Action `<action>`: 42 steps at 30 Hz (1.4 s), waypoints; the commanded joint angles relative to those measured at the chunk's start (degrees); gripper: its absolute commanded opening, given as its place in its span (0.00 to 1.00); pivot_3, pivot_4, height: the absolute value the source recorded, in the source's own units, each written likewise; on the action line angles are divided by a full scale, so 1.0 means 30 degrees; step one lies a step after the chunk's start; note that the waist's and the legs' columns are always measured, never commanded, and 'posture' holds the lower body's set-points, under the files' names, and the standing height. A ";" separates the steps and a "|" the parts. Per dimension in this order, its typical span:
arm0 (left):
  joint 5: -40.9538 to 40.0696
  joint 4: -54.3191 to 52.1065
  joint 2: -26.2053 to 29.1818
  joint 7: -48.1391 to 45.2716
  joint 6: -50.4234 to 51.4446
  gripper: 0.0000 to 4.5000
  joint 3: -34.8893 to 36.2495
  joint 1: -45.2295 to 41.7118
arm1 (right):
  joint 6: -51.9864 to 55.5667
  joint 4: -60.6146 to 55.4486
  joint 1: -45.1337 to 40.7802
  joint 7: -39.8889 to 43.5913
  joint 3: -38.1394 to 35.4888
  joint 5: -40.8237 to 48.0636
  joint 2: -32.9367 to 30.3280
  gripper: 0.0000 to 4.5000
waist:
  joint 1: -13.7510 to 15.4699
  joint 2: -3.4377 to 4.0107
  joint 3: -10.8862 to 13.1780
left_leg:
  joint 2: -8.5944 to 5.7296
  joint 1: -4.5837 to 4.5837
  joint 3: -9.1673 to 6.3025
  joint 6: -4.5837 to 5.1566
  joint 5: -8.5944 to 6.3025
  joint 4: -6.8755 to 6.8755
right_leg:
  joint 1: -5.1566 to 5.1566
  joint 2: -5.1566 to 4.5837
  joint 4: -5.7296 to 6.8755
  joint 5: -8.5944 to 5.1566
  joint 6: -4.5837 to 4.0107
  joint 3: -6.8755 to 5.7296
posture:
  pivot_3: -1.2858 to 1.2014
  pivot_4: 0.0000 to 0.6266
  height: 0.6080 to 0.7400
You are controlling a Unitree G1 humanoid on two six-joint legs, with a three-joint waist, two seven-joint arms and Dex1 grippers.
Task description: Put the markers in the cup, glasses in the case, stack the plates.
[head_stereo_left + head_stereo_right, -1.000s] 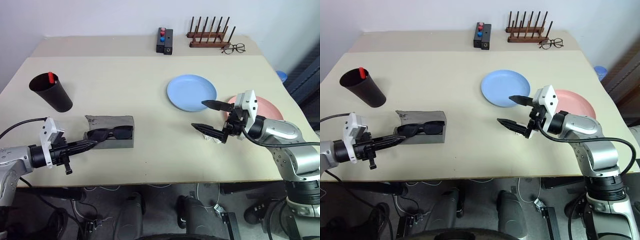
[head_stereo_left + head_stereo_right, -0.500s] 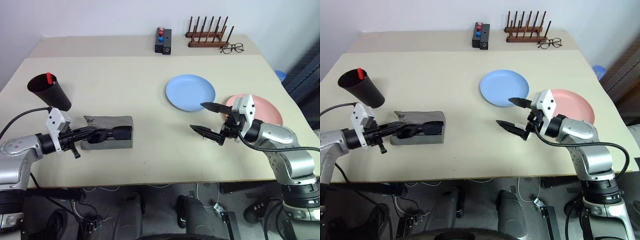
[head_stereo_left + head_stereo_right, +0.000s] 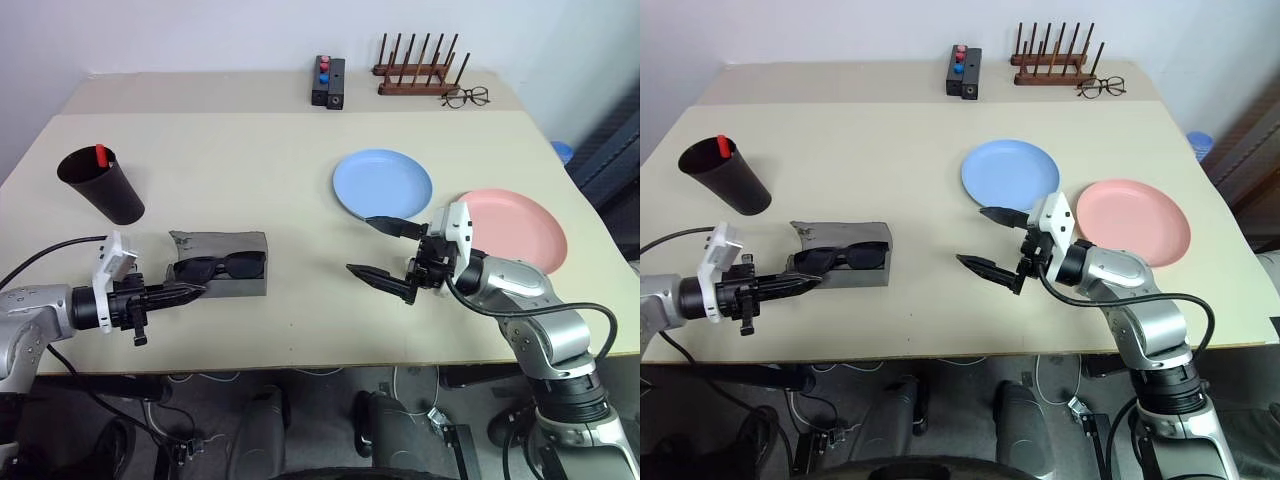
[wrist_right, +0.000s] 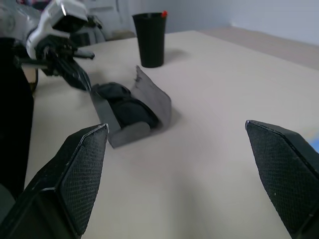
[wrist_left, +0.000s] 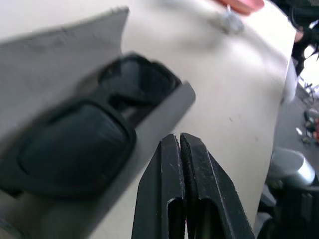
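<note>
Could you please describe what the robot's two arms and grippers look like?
Both arms are silver-grey metal with black joint sections and black cables. The left gripper and right gripper each have two slim, pointed black fingers with textured pads, and each wrist carries a white camera block.

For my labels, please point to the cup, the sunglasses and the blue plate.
cup [image 3: 103,188], left eye view, its dark side wall.
sunglasses [image 3: 243,264], left eye view, one dark lens.
blue plate [image 3: 382,184], left eye view, its bare middle.
</note>
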 commanded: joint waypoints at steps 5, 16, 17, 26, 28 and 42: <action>0.2144 0.1211 -0.0413 0.1286 -0.2120 0.01 -0.0749 -0.1414 | -0.0543 -0.0487 -0.0220 -0.0105 -0.0244 -0.0036 0.0062 1.00 | -0.0039 -0.0008 -0.0004 | -0.0001 -0.0011 0.0008 0.0001 0.0001 0.0001 | 0.0035 0.0000 -0.0008 0.0004 -0.0003 0.0002 | 0.52 0.24 1.00; 0.1857 0.2433 0.0000 0.0173 -0.2478 0.01 -0.0380 -0.2124 | -0.0615 -0.0482 -0.0228 -0.0288 -0.0240 -0.0128 0.0085 1.00 | -0.0043 -0.0007 -0.0004 | 0.0000 -0.0006 0.0010 0.0037 0.0023 -0.0011 | 0.0029 0.0003 0.0009 0.0003 -0.0002 0.0002 | 0.52 0.24 1.00; 0.1580 0.2141 0.0038 0.0012 -0.2172 0.01 -0.0271 -0.1973 | -0.0624 -0.0462 -0.0249 -0.0290 -0.0243 -0.0129 0.0085 1.00 | -0.0043 -0.0008 -0.0004 | 0.0000 -0.0006 0.0010 0.0032 0.0020 -0.0011 | 0.0030 0.0003 0.0007 0.0003 -0.0002 0.0002 | 0.52 0.24 1.00; 0.0564 0.1687 -0.0423 0.1020 -0.1597 0.01 0.0910 -0.3381 | -0.0659 -0.0248 -0.0465 -0.0259 -0.0183 -0.0149 0.0103 1.00 | 0.0001 -0.0009 -0.0003 | 0.0000 -0.0005 0.0006 0.0024 0.0015 -0.0007 | 0.0036 0.0002 0.0008 0.0003 -0.0002 0.0001 | 0.52 0.24 1.00; 0.0954 0.2050 -0.0889 0.1786 -0.2604 0.01 0.0941 -0.4445 | -0.0656 -0.0194 -0.0528 -0.0239 -0.0176 -0.0137 0.0110 1.00 | -0.0001 -0.0010 -0.0003 | 0.0000 -0.0006 0.0005 0.0036 0.0023 0.0000 | 0.0042 0.0003 0.0008 0.0003 -0.0002 -0.0001 | 0.52 0.24 1.00; 0.3859 0.4059 -0.1145 0.1869 -0.5045 0.01 -0.1135 -0.4451 | -0.0504 -0.0464 -0.0375 -0.0511 -0.0326 -0.0117 0.0009 1.00 | -0.0013 -0.0015 -0.0006 | 0.0000 0.0005 0.0006 0.0051 0.0034 -0.0003 | 0.0043 0.0014 0.0031 0.0004 0.0003 0.0001 | 0.52 0.24 1.00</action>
